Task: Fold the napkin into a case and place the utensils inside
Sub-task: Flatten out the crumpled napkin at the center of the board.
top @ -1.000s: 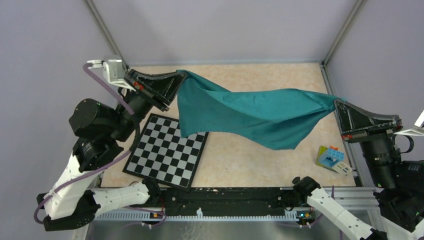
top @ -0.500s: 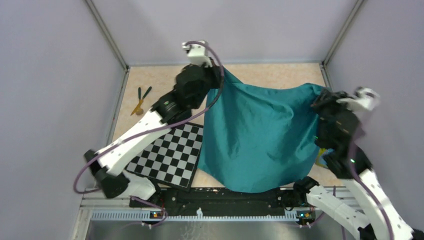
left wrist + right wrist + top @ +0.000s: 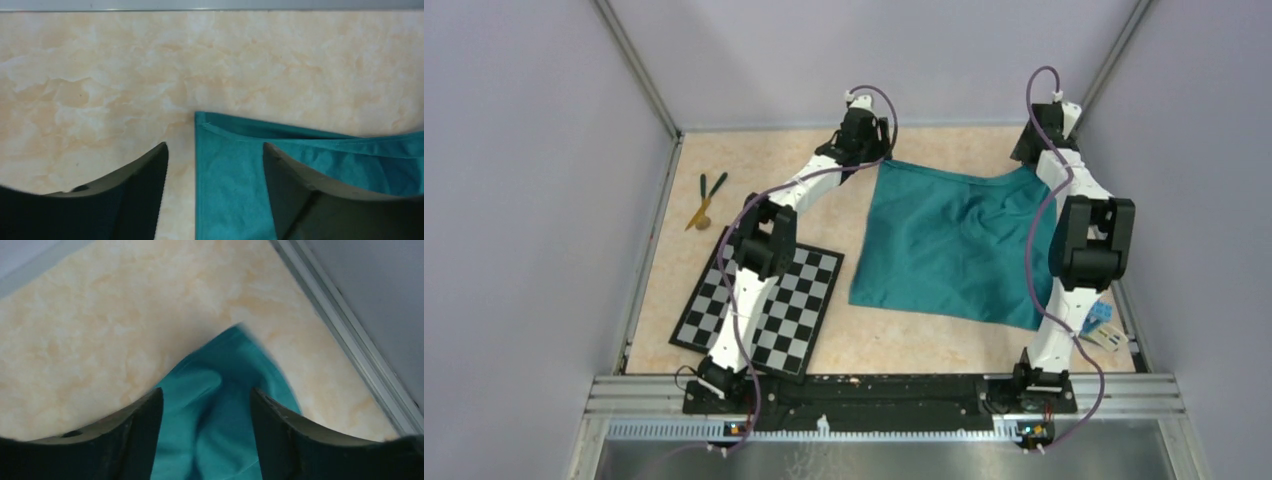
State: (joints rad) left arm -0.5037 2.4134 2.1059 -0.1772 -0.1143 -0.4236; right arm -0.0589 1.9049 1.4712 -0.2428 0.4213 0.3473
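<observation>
Napkin: the teal napkin [image 3: 949, 245] is lying spread out and nearly flat on the desk [image 3: 744, 160], with a few soft wrinkles running through its far half.
Napkin position: it is sitting right of the checkerboard mat [image 3: 759, 310], just beside the mat's right corner and not overlapping it.
Fold: the cloth is lying as one open sheet, with no fold made yet.
Left hand: the left hand [image 3: 874, 160] is reaching to the napkin's far-left corner. In the left wrist view its fingers [image 3: 150, 175] are standing apart. The hemmed corner is lying flat on the desk between them, so the hand is gripping nothing.
Right hand: the right hand [image 3: 1027, 155] is hanging over the napkin's far-right corner, close to the right wall rail. In the right wrist view its fingers [image 3: 145, 420] are also spread. The corner is lying slightly bunched between them, and nothing is pinching it.
Utensils: the two utensils [image 3: 704, 200], with dark green handles and yellowish ends, are lying together by the left wall, beyond the mat and well apart from the napkin.
Toy blocks: the blue-and-green blocks [image 3: 1099, 325] are sitting at the near right, partly hidden behind the right arm.
</observation>
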